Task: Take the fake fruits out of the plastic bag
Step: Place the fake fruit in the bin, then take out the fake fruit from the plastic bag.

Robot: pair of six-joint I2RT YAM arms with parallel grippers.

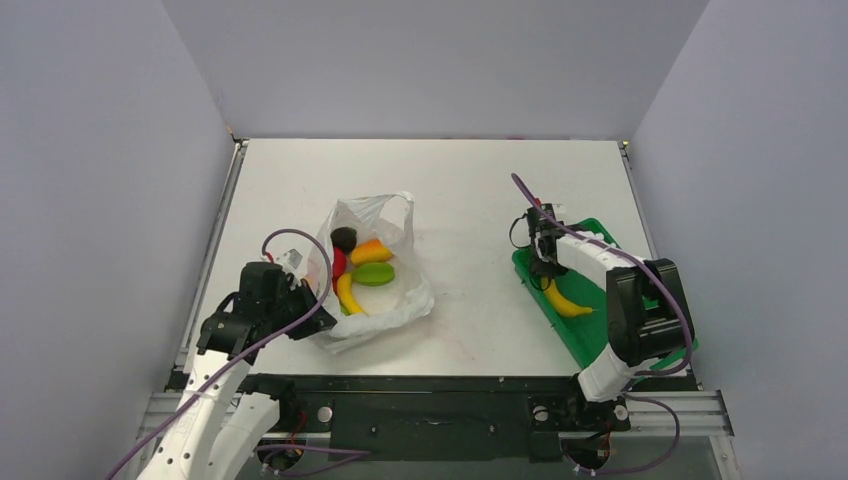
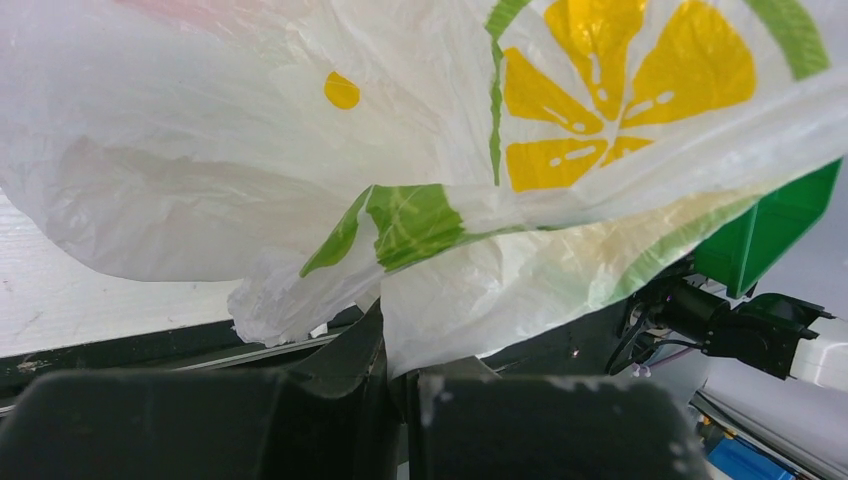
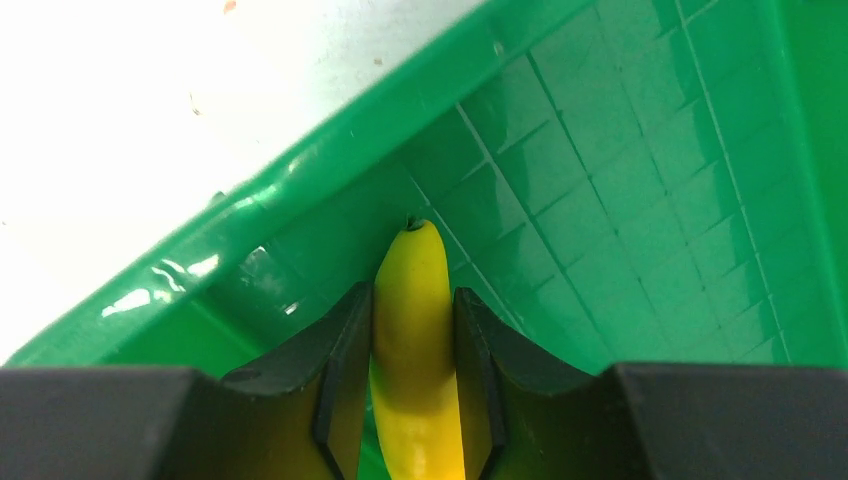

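Note:
The plastic bag (image 1: 400,305) lies open left of the table's middle. Inside it I see a yellow banana (image 1: 349,294), a green lime (image 1: 373,273), an orange mango (image 1: 370,250), a red apple (image 1: 338,263) and a dark purple piece (image 1: 344,237). My left gripper (image 1: 303,305) is shut on the bag's near left edge. In the left wrist view the printed bag (image 2: 300,150) fills the frame, pinched in that gripper (image 2: 395,345). My right gripper (image 1: 545,264) is low in the green tray (image 1: 590,345), shut on a second banana (image 1: 567,302). The right wrist view shows this banana (image 3: 412,265) between the fingers (image 3: 345,340).
The green tray's near wall (image 3: 300,190) runs across the right wrist view, with white table beyond. The tray (image 2: 770,225) and the right arm's base (image 2: 750,330) show at the right of the left wrist view. Grey walls enclose the table on three sides.

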